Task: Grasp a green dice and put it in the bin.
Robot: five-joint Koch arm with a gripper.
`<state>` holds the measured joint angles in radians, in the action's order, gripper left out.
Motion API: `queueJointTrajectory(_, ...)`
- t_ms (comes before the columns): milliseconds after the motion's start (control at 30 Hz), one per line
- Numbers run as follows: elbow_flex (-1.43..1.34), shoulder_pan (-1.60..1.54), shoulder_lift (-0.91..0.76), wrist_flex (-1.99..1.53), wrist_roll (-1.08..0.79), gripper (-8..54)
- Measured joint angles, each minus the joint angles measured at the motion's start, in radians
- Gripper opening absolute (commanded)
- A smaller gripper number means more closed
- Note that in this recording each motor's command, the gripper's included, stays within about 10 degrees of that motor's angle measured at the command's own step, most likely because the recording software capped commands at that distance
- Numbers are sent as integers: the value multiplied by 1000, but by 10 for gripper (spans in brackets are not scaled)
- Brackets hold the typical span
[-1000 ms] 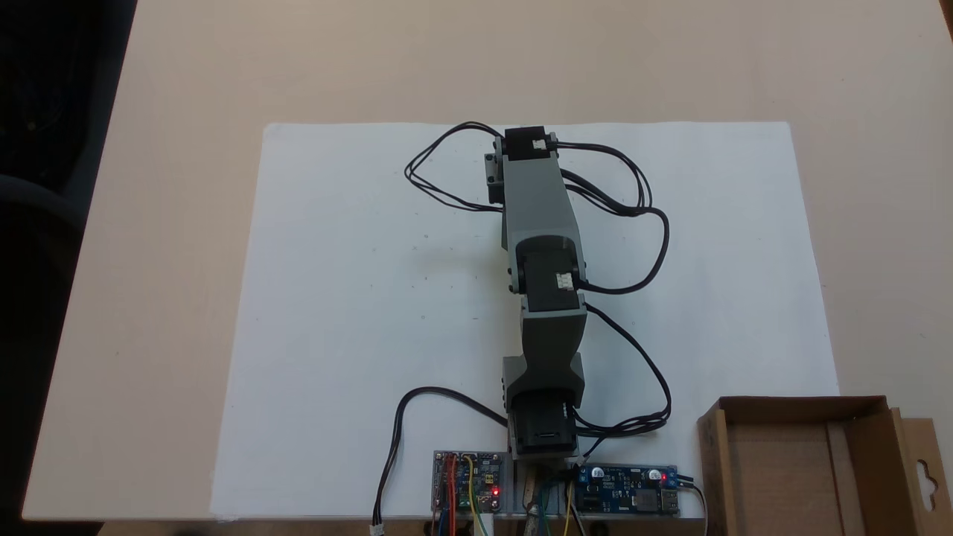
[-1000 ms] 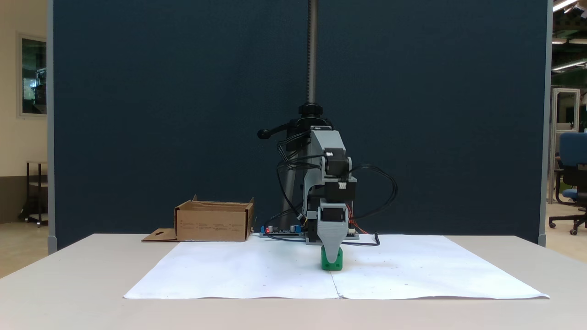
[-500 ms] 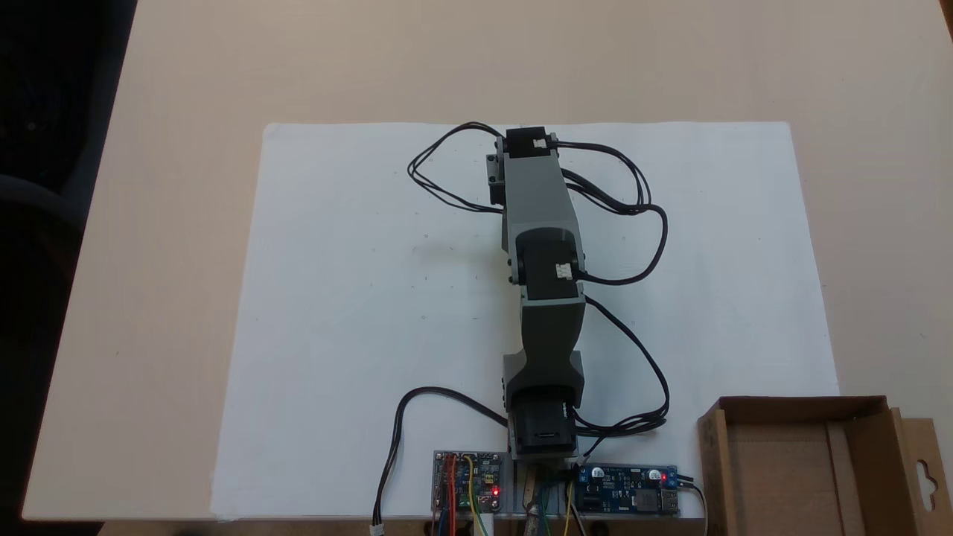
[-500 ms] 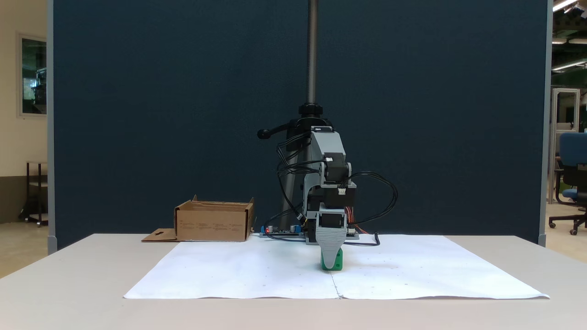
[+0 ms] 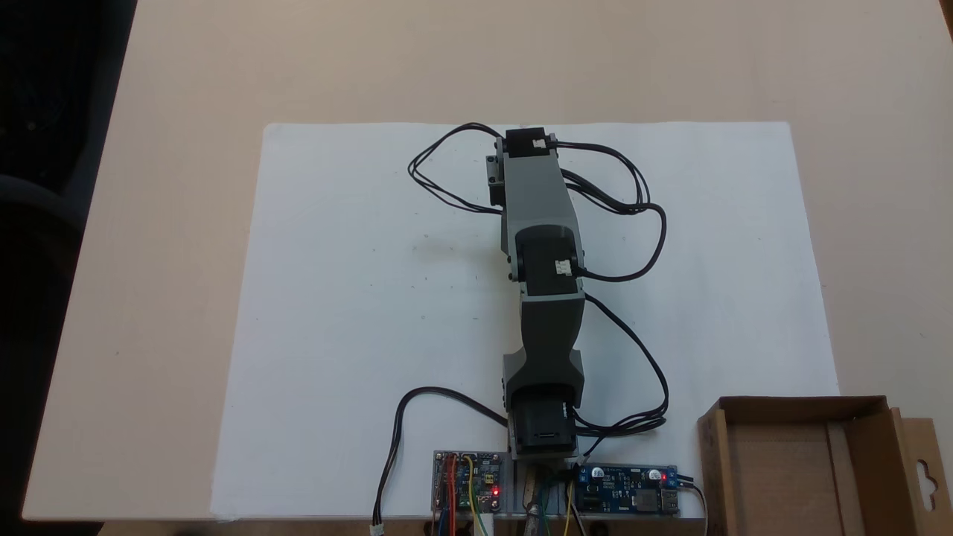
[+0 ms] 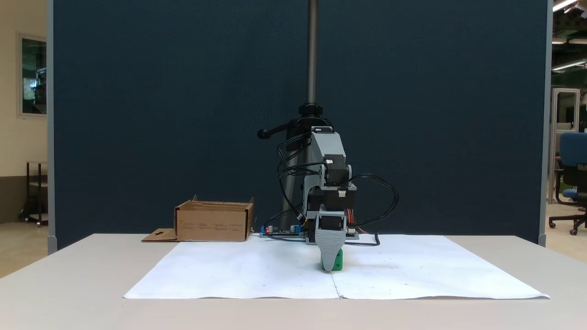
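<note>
You've got the gripper [image 6: 330,265] low on the white paper sheet [image 6: 412,270], its grey ribbed plastic jaw tapering to a point right over the green dice [image 6: 337,262]. Only that one jaw faces the front camera, with the other behind it, so I cannot tell whether your gripper is closed on the cube or merely around it. The dice sits on the paper near the middle of the sheet, a bright, glossy little cube with rounded corners; its right half peeks out beside the jaw and the left half is covered.

From the fixed view above, the arm [image 5: 542,223] stretches straight out from its base over the sheet, blocky grey links and black motor housings, loose black cables [image 5: 640,246] looping off both sides. Two small circuit boards [image 5: 629,497] with red lights sit at the base edge.

The bin [image 5: 800,461] is a shallow brown cardboard box with low walls and a flap with a hang-hole cutout, at the right beside the base in that view. In the front fixed view it [image 6: 213,222] sits far left, well apart from the dice. The table [image 5: 186,186] is smooth pale beige.
</note>
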<state>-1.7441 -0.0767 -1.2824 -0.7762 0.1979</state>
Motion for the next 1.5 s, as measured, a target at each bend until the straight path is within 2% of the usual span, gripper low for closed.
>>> queueJointTrajectory(167,2,-2,14,0,0,387)
queueJointTrajectory(267,11,-2,18,0,0,343)
queueJointTrajectory(367,21,-2,18,0,2,329)
queueJointTrajectory(467,21,-2,18,0,0,279)
queueJointTrajectory(567,21,-2,18,0,0,263)
queueJointTrajectory(700,21,0,17,2,2,124)
queueJointTrajectory(1100,37,72,2,2,2,119)
queueJointTrajectory(1500,77,428,-278,137,-2,120)
